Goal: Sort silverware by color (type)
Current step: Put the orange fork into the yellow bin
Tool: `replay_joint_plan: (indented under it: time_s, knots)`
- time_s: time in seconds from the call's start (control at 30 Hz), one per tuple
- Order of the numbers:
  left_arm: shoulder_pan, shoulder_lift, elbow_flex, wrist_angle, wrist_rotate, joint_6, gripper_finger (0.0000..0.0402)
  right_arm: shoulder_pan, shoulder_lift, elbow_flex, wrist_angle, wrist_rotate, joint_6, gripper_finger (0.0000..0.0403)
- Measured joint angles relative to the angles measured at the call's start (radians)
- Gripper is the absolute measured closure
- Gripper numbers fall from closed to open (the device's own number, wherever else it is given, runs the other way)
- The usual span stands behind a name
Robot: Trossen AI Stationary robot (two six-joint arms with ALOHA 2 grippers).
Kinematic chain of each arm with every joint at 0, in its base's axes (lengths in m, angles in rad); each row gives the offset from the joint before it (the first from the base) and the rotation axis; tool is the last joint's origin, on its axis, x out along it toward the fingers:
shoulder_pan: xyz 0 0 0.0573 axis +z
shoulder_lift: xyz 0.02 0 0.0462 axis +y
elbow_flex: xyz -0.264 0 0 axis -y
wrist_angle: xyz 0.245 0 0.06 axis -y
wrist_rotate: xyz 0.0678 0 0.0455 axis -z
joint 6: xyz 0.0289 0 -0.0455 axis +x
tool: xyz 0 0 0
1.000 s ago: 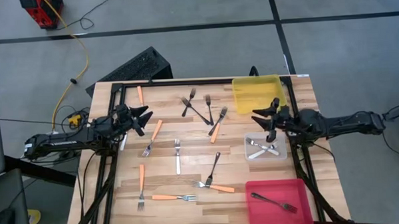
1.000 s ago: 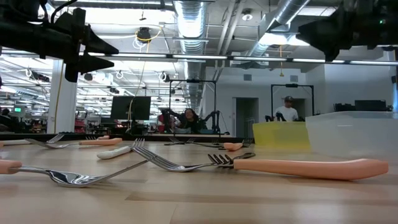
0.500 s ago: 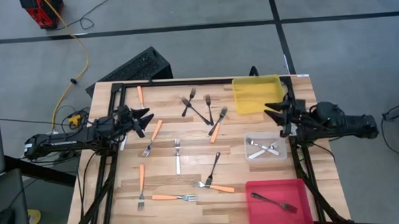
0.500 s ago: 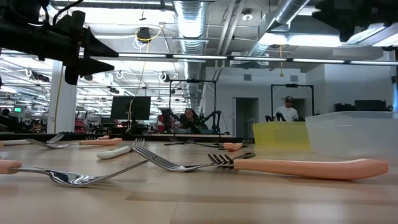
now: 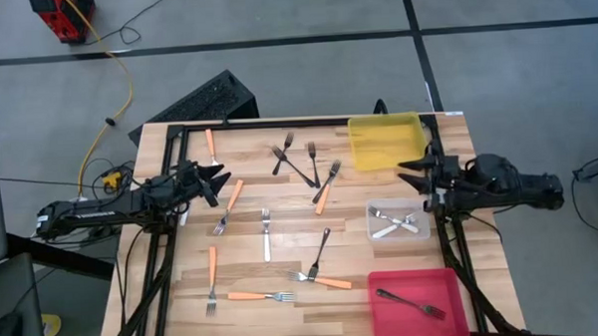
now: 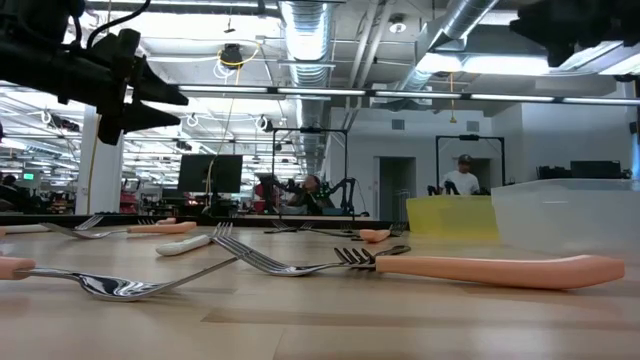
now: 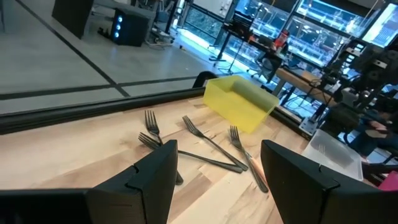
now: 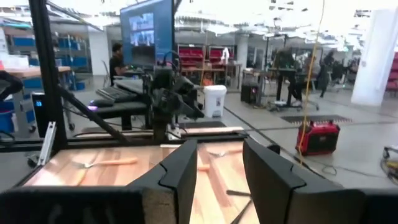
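Note:
The silverware lies scattered on the wooden table (image 5: 172,252). It includes orange-handled forks (image 5: 234,195) (image 5: 259,296) (image 5: 325,195), dark forks (image 5: 304,163) (image 5: 320,249) and a pale fork (image 5: 266,236). Pale forks (image 5: 394,223) lie in the clear bin (image 5: 422,230). One dark fork (image 5: 414,306) lies in the red bin (image 5: 438,283). My left gripper (image 5: 220,177) hovers open at the table's left side, above the forks and pointing right. My right gripper (image 5: 409,172) hovers open at the right edge, between the yellow bin (image 5: 386,142) and the clear bin, holding nothing.
The three bins line the table's right side, yellow farthest and red nearest. A black frame (image 5: 277,122) runs along the far edge, with a black box on the floor beyond it. In the left wrist view, dark forks (image 7: 205,146) lie ahead of the open fingers.
My right gripper has drawn back from above the clear bin toward the table's right edge and risen, still pointing about level. It stays open. My left gripper has tipped slightly downward in place.

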Motion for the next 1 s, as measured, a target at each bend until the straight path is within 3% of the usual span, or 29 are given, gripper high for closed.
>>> replay_joint_plan:
  time_s: [0.17,0.67,1.0]
  knots:
    - [0.0,0.0,0.0,-0.001,-0.006,0.0,0.0187,-0.003,-0.086,0.0,-0.063,0.019,-0.004,0.0248]
    - [0.0,0.0,0.0,-0.085,-0.12,-0.029,0.0187,-0.003,-0.082,-0.001,-0.11,0.054,-0.006,0.0248]
    - [0.0,0.0,0.0,-0.147,-0.114,-0.094,0.0187,-0.003,-0.081,-0.001,-0.136,0.055,-0.006,0.0248]
